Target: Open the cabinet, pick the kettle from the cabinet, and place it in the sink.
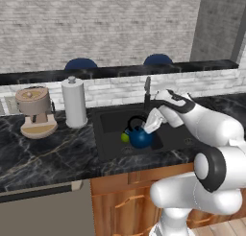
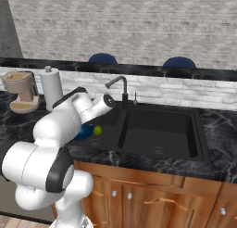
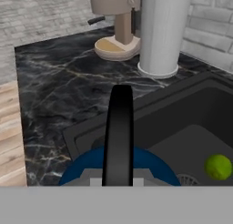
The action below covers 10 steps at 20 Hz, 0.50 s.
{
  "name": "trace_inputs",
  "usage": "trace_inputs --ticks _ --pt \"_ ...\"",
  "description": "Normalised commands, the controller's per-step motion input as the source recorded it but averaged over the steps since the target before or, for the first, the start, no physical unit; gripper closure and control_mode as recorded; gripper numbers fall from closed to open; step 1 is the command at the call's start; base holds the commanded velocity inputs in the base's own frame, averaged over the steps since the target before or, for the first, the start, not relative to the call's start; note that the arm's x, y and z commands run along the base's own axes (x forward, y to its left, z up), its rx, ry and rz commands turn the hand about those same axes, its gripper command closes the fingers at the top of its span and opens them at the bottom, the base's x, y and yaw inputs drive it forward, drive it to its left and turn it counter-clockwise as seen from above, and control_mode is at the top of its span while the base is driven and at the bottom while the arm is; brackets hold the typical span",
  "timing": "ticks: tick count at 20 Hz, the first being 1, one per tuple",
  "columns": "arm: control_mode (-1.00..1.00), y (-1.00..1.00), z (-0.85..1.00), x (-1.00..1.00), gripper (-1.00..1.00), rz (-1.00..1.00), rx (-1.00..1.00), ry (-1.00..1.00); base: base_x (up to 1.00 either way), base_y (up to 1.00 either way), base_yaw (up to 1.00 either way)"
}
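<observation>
The squat round dark-blue kettle (image 1: 140,137) with its black arched handle (image 3: 119,133) hangs from the gripper above the dark rectangular recessed sink (image 1: 110,134), near its front edge, with a small green ball (image 1: 125,137) in the basin. The gripper (image 1: 152,122) has its jaws clamped on the handle's side, which looks the right hold: a stiff, hard shell, probably fairly heavy and smooth, apt to swing under a narrow grip. Behind the sink's left rim on the black marble countertop (image 1: 57,153) stand a white paper-towel roll (image 1: 74,103) and a beige coffee machine (image 1: 34,111).
</observation>
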Motion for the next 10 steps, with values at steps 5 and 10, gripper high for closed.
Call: trace_inputs --ticks 5,10 --pt "-1.00 0.03 -0.18 0.15 1.00 0.00 0.00 -0.01 0.00 0.00 0.00" --pt "-1.00 0.00 -0.09 0.21 1.00 0.00 0.00 0.00 0.00 0.00 0.00"
